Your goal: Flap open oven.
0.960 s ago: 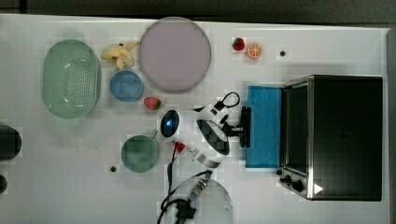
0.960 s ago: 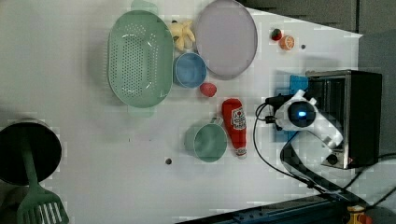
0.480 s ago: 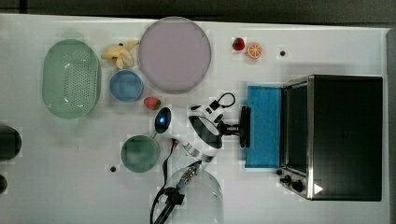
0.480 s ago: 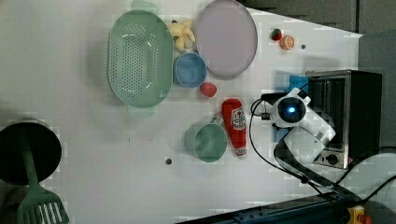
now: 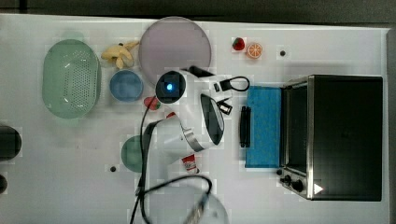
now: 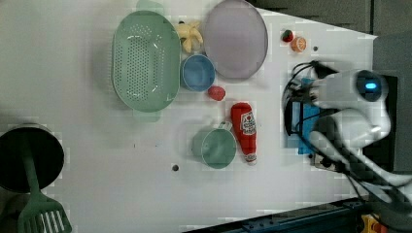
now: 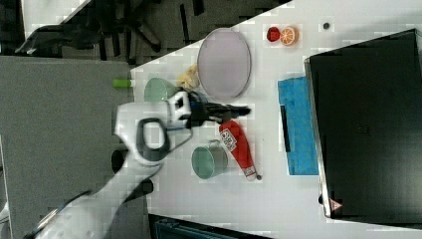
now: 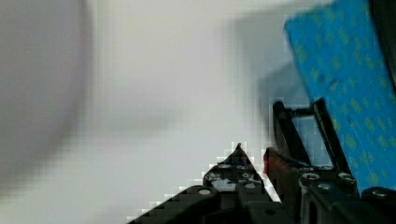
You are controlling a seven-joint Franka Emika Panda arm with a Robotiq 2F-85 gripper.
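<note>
The oven [image 5: 345, 135] stands at the top view's right, black-topped with a silver frame and knobs at one front corner. Its blue glass door [image 5: 264, 126] lies folded down flat on the table, with the dark bar handle [image 5: 244, 126] at its outer edge. My gripper [image 7: 244, 110] points mostly down and hangs a short way to the right view's left of the handle, touching nothing. In the wrist view the gripper [image 8: 254, 156] is narrowly open with nothing between its fingers, and the handle [image 8: 303, 140] and blue door [image 8: 341, 84] lie just beyond.
A ketchup bottle [image 6: 245, 128] and a green cup [image 6: 216, 145] lie under the arm [image 5: 187, 121]. A purple plate [image 5: 175, 44], blue bowl [image 5: 126, 85], green colander [image 5: 70, 77] and banana [image 5: 119, 52] sit to the top view's left. A strawberry [image 5: 238, 44] and orange slice [image 5: 254, 50] lie near the far edge.
The gripper was at the door handle a second ago and has backed off toward the top view's left. The door stays flat open.
</note>
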